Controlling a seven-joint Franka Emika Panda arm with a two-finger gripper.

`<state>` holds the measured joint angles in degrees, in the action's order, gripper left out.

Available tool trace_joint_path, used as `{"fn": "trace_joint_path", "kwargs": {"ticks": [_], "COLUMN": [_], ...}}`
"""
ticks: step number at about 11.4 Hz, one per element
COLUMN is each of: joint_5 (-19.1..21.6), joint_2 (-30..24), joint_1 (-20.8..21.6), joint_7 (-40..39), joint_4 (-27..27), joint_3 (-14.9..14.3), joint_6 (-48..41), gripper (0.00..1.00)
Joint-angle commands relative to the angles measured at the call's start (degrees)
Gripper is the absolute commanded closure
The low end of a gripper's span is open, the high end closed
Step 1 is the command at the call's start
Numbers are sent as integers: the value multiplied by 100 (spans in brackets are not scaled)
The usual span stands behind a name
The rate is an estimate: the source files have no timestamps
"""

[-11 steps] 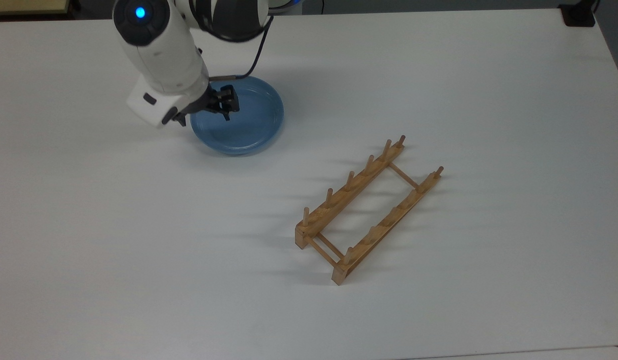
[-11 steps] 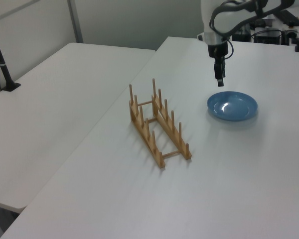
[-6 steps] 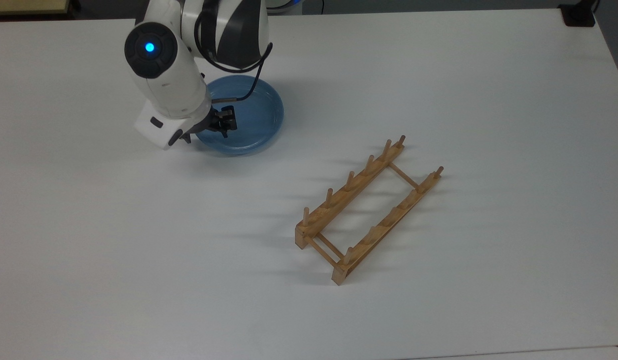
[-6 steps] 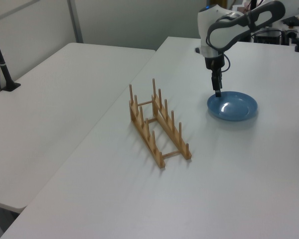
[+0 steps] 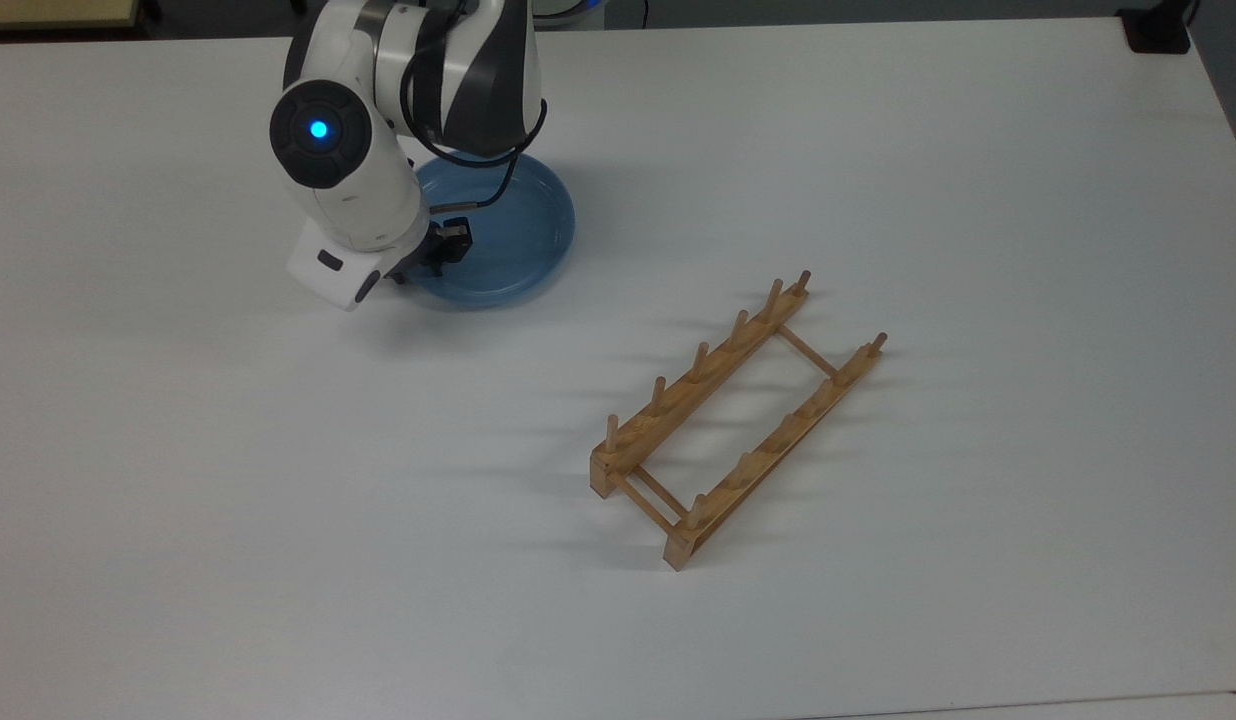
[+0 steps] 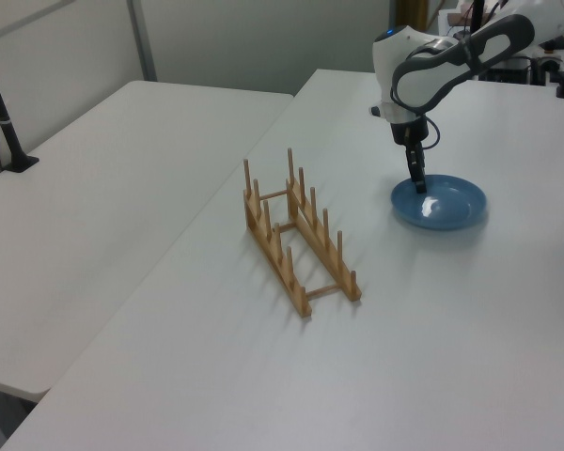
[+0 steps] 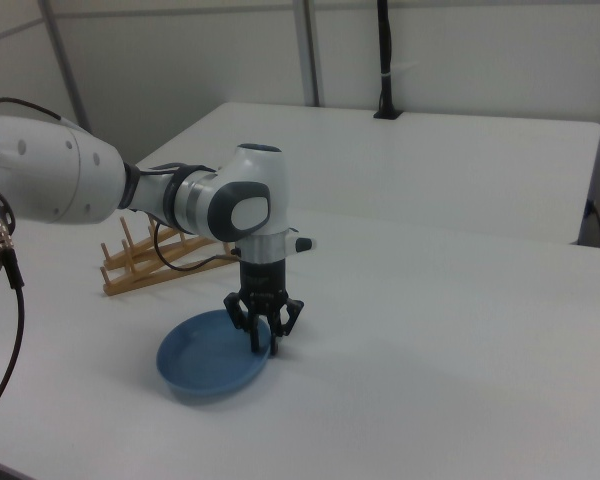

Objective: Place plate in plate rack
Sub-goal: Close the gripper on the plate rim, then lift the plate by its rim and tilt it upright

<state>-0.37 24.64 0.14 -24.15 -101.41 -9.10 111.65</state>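
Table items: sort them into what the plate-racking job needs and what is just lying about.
Needed for the job:
- plate, flat on the table, under the claw
- plate rack, no plate in it, apart from the plate
- claw, down at the plate's rim

Just lying about:
- black post on the neighbouring table
- black block at the table's corner

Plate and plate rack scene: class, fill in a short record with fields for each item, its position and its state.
plate: light blue, flat on the white table, not yet in the rack
plate rack: wooden, empty, apart from the plate
end effector: down at the plate's rim, fingers straddling it in the right view
task stage: plate not yet lifted
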Motion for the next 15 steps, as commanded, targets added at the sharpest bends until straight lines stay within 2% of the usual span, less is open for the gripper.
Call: {"fn": "trace_joint_path", "kwargs": {"ticks": [1, 2, 7, 11, 15], "joint_5": [-68, -68, -51, 2, -86], "joint_2": [-38, -38, -144, -538, -706], "joint_1": [56, 56, 47, -32, -41], "joint_7": [-292, -292, -283, -231, -231], "joint_4": [-151, -151, -72, 252, 989], "joint_3": [-40, -40, -40, -66, -84], "joint_6": [146, 146, 76, 32, -21], "gripper": [97, 100, 100, 100, 100]}}
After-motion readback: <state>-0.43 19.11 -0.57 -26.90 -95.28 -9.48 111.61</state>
